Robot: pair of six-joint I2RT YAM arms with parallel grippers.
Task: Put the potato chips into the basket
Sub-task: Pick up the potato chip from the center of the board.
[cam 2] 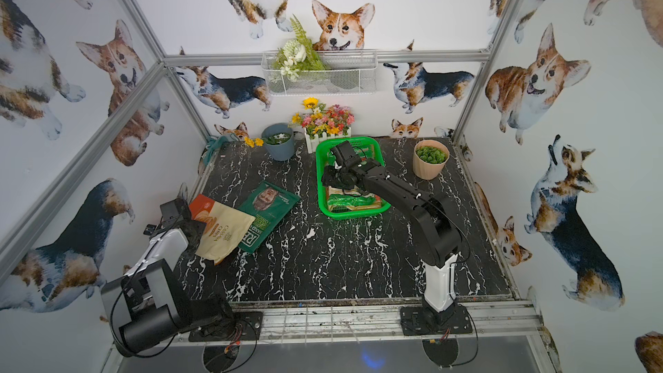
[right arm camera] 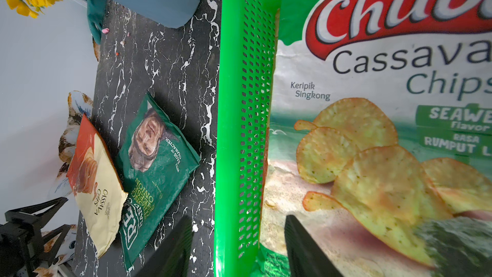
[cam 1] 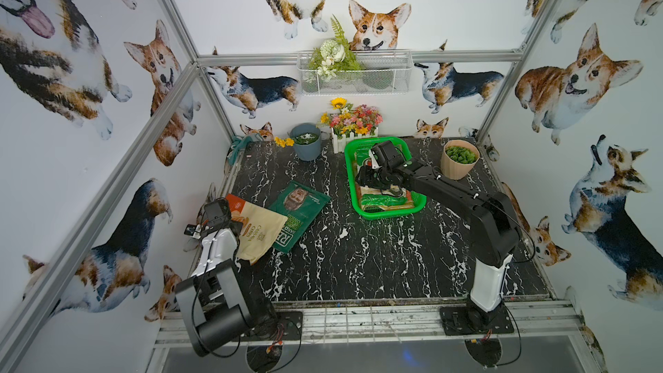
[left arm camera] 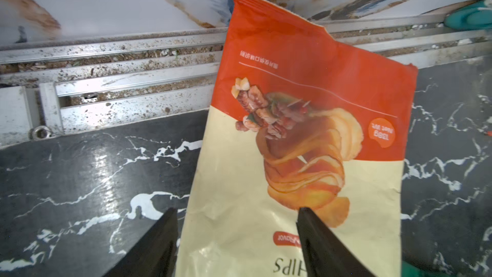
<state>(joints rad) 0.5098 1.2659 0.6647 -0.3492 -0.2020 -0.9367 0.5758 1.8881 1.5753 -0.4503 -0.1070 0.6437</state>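
The green basket (cam 1: 391, 212) (cam 2: 353, 214) stands at the back of the table, right of centre, with chip bags in it; the top one is green-white with a red logo (right arm camera: 372, 129). My right gripper (right arm camera: 237, 219) (cam 1: 362, 177) is open astride the basket's left wall (right arm camera: 247, 129), one finger outside and one over that bag. At the left edge lies an orange-and-cream bag (cam 1: 260, 233) (left arm camera: 306, 102), partly over a dark green bag (cam 1: 299, 213) (right arm camera: 157, 171). My left gripper (left arm camera: 237, 211) (cam 2: 195, 227) is open over that bag's cream end, one finger beside it.
A blue-grey pot (cam 1: 305, 141) and a fenced flower box (cam 1: 353, 127) stand at the back, a peach pot (cam 1: 460, 159) right of the basket. A white wire basket (cam 1: 355, 71) hangs on the back wall. A dirty metal rail (left arm camera: 106, 75) runs along the table's left edge.
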